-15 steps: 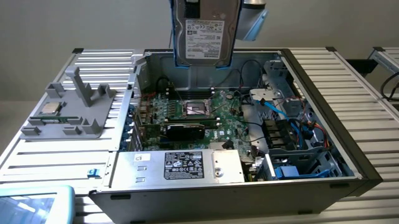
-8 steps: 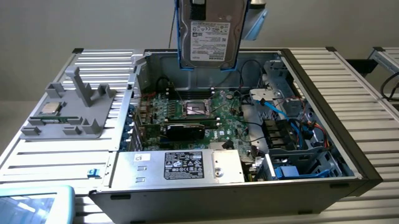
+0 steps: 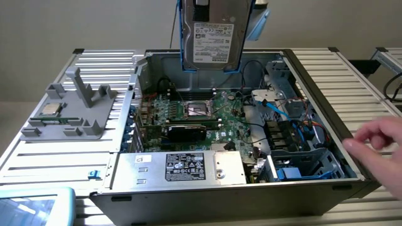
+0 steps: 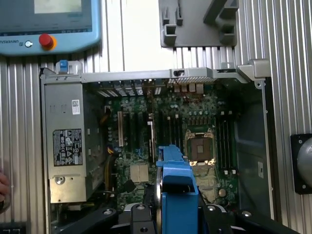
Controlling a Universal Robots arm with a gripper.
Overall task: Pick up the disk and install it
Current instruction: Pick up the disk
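Note:
The disk (image 3: 212, 40) hangs upright in the air above the far side of the open computer case (image 3: 317, 101). It is a silver-grey drive with a white label facing the camera and blue rails down both edges. My gripper (image 4: 176, 217) is shut on the disk; in the wrist view one blue rail (image 4: 175, 187) runs between the black fingers (image 4: 139, 214), edge on, over the motherboard (image 4: 146, 126). The disk touches nothing in the case.
In the case lie a silver power supply (image 3: 182, 167), the CPU socket (image 3: 199, 109) and a blue-trimmed drive cage (image 3: 308, 165). A person's hand (image 3: 377, 141) rests at the case's right wall. A grey fixture (image 3: 69, 113) and a teach pendant (image 3: 31, 207) are on the exterior view's left.

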